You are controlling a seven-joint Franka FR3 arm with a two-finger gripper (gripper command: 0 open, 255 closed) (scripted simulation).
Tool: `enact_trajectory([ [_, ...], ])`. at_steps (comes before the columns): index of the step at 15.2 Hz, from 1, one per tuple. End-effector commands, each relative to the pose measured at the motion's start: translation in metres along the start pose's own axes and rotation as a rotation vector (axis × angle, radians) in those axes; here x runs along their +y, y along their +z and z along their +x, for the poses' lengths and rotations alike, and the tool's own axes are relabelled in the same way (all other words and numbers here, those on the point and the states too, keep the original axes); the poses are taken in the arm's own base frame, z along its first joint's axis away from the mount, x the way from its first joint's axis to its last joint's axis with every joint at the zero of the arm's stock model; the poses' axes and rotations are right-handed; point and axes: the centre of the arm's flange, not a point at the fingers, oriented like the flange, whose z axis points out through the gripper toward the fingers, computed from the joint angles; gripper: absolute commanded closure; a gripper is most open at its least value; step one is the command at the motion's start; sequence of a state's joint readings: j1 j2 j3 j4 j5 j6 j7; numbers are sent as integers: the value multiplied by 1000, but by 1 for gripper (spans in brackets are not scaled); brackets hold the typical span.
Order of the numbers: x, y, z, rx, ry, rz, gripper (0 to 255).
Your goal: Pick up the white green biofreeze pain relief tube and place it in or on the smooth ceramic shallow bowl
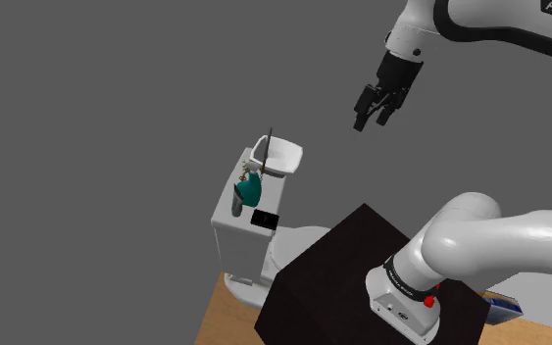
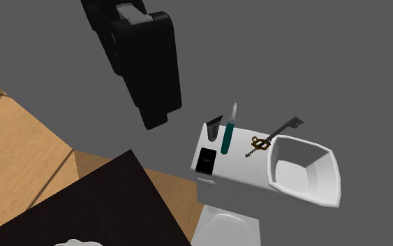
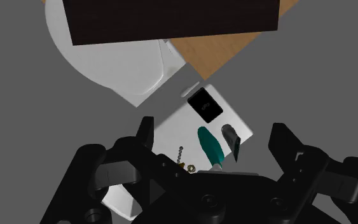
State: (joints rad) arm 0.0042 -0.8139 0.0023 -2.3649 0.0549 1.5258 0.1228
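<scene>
- Gripper (image 1: 373, 122): upper right of the shoulder view, fingers apart, nothing between them.
- Teal tube (image 2: 227, 137): centre of the second exterior view, left of the white bowl (image 2: 327, 162), not touching it.

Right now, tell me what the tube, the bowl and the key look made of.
Tube: smooth teal body with a pale tip, matte finish; probably plastic.
Bowl: plain white, smooth and evenly shaded; may be ceramic, but the look leaves it open.
Key: dark grey shaft and a looped gold bow; likely metal, with no shine to confirm it.
</scene>
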Motion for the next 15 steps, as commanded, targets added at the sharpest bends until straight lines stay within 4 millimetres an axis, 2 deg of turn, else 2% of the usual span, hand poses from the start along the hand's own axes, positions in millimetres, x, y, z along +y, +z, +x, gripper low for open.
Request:
enact_trajectory([
  [1,0,0,0,0,0,0,0],
  [15,-64,151,84,2,109,7,0],
])
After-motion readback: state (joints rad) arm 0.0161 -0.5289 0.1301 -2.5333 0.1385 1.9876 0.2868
